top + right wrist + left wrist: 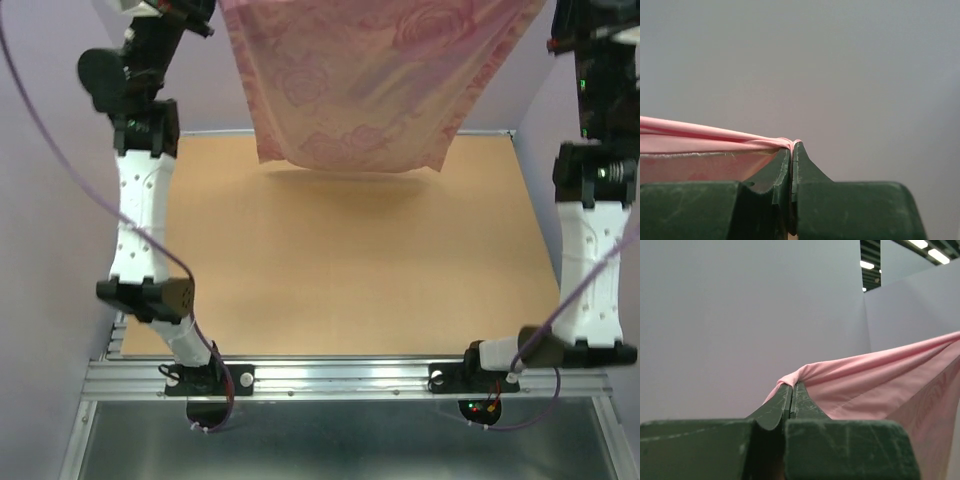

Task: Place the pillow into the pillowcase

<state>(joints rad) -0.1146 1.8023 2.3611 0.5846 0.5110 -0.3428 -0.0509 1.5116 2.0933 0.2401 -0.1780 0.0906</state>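
Observation:
The pink pillowcase, rose pattern showing, hangs high over the far part of the table, stretched between both raised arms. Its lower edge sags just above the tabletop. My left gripper is shut on one upper corner of the pillowcase. My right gripper is shut on the other upper corner, with the pink cloth stretching off to the left. Both grippers are out of the top view, above its upper edge. The pillow is not in view.
The tan tabletop lies under the hanging cloth. Grey-lilac walls close in the left, right and far sides. The two arm bases are bolted on the metal rail at the near edge.

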